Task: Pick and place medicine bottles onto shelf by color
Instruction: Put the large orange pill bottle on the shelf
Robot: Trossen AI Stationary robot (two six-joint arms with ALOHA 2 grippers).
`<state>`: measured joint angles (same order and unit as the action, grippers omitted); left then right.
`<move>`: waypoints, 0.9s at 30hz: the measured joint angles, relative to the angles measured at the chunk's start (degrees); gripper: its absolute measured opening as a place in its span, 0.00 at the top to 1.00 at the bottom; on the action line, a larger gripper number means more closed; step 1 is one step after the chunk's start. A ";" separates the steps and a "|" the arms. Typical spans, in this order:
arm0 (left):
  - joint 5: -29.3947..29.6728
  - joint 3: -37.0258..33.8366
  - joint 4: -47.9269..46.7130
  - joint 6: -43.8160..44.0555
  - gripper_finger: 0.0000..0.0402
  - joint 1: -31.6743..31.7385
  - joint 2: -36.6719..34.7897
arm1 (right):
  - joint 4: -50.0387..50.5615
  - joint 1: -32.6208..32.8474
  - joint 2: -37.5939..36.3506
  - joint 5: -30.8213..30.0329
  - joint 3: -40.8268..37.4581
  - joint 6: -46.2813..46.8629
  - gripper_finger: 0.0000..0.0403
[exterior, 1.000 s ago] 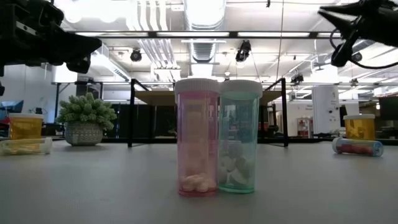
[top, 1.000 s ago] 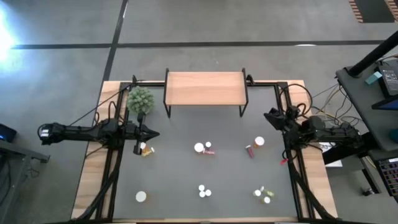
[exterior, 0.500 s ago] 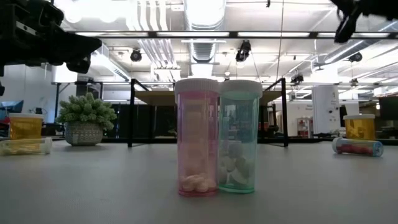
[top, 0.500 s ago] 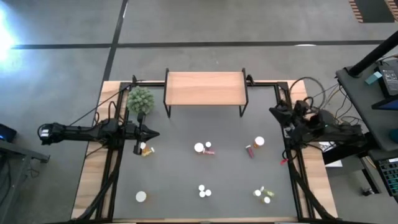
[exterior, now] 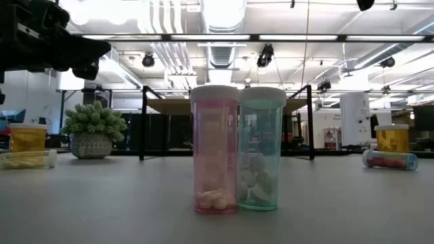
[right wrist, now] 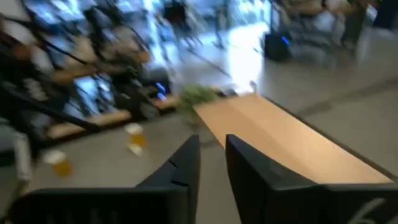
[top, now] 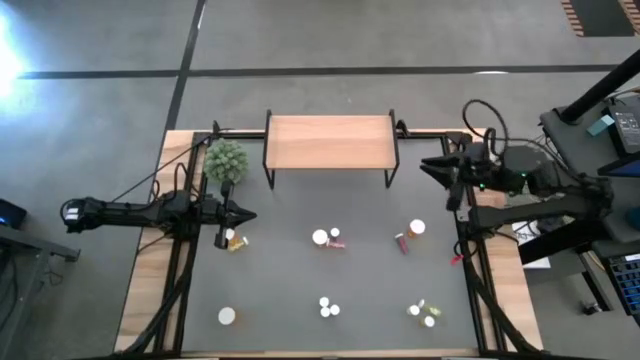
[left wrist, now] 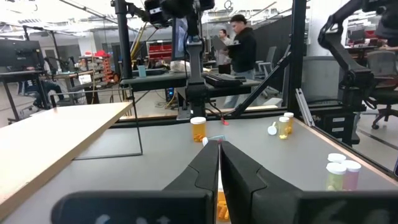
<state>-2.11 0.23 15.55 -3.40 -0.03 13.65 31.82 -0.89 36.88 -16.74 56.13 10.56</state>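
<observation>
- Still nothing stands on the shelf (top: pixel 329 141), at the far middle of the mat (top: pixel 300 290); every bottle is down on the mat, nearer than it.
- Right gripper (top: pixel 437 166) hangs at the mat's far right edge, just right of the shelf's right legs, holding nothing; its wrist view shows the fingers parted by a narrow gap.
- Nearest to it are the orange bottle (top: pixel 417 228), upright, and the blue bottle (top: pixel 402 242) beside it, lying on its side. Both lie nearer and slightly left of that gripper, so I judge the right arm best placed for them.
- Left gripper (top: pixel 244 216) is shut and empty, over the mat's left part, beside the plant (top: pixel 226 160). An orange pair (top: pixel 235 240) sits just near of its tip, one lying flat.
- Other bottles: a middle group of three, a near-middle group (top: pixel 327 306) of three standing upright, pink and green among them, a near-right cluster (top: pixel 423 313), and one near-left bottle (top: pixel 227 316).
- Pills show inside the near-middle pink and green bottles; other contents I cannot tell.
</observation>
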 joint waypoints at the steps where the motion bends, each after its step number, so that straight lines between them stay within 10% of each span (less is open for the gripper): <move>1: 0.00 0.00 0.00 0.00 1.00 0.00 -0.02 | 3.75 0.00 1.53 -1.54 2.41 1.18 0.78; 16: 0.00 0.01 -0.01 0.02 1.00 0.00 0.00 | 57.75 -0.02 21.42 -3.70 24.34 40.87 0.52; 27: 0.02 0.00 0.00 0.02 1.00 0.02 -0.02 | 57.23 -0.01 25.76 4.59 16.05 45.42 0.52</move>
<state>-2.09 0.23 15.55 -3.38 -0.01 13.63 89.05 -0.90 62.65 -12.15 72.18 55.98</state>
